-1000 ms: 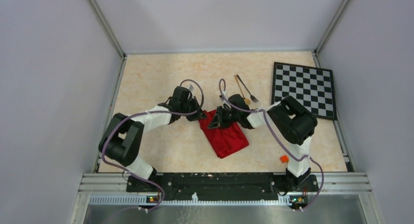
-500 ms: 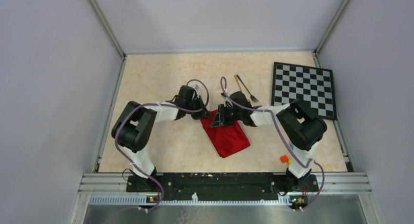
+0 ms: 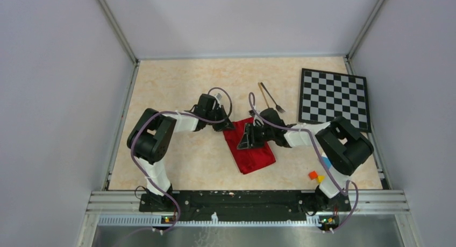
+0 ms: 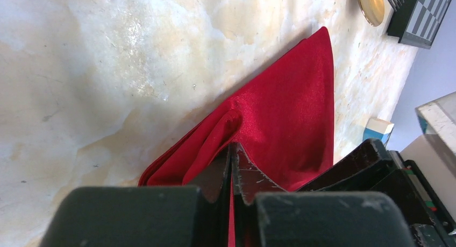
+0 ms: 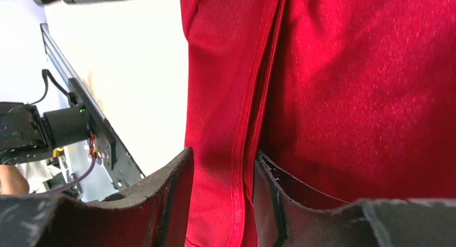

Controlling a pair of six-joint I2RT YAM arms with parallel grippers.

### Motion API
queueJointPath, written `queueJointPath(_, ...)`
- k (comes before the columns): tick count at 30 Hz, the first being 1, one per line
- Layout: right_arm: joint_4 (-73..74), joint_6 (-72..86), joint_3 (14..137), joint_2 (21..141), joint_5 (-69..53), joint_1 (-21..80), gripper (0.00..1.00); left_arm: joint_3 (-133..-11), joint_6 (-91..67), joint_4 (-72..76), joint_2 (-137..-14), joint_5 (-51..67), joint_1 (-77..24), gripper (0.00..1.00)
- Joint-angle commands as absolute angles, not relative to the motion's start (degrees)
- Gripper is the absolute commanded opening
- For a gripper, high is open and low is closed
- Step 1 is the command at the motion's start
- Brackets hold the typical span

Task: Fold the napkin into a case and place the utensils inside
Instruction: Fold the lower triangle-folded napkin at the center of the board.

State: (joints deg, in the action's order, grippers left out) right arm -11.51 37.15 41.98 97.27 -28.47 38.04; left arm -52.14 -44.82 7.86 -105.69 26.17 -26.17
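Seen from above, a pale marbled table (image 3: 177, 85) sits between grey walls, with two black-and-white arms reaching in from the near edge. On the left, the left gripper (image 3: 221, 124) sits at the upper left corner of a deep-red napkin (image 3: 253, 150), which lies partly folded as a slanted oblong at the middle of the table. Its wrist camera gives what the overhead view cannot: the left gripper (image 4: 232, 150) has its fingers pressed together with a sliver of red cloth pinched between them, and the napkin (image 4: 290, 112) fans away from it to a point. This grip probably anchors the corner while the other arm works the fold. Over the middle of the cloth is the right gripper (image 3: 246, 139). In its own close view, the right gripper (image 5: 223, 155) has its fingers spread, straddling a hemmed edge of the napkin (image 5: 349, 85) without clamping it. Farther right and back, well clear of the cloth, a gold spoon (image 3: 262, 92) and a dark fork (image 3: 273, 100) lie side by side, not yet tucked in. At the far right lies a checkered board (image 3: 333, 99), with small coloured blocks (image 3: 316, 176) near the right arm's base.
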Motion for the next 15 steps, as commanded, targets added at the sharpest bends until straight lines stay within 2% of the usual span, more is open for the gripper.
queueJointPath(1, -15.5, 38.5, 38.6, 93.0, -31.4, 37.5, 0.43, -53.0, -43.5, 8.6, -107.0, 26.2, -25.9, 0.04)
queueJointPath(8, -21.1, 44.1, 32.0, 89.3, -34.1, 37.8, 0.39, -52.9, -44.2, 8.7, -107.6, 26.2, -26.0, 0.04)
queueJointPath(15, -21.5, 46.2, 27.8, 86.0, -33.2, 39.5, 0.3, -53.4, -44.4, 8.1, -107.9, 26.2, -26.0, 0.03)
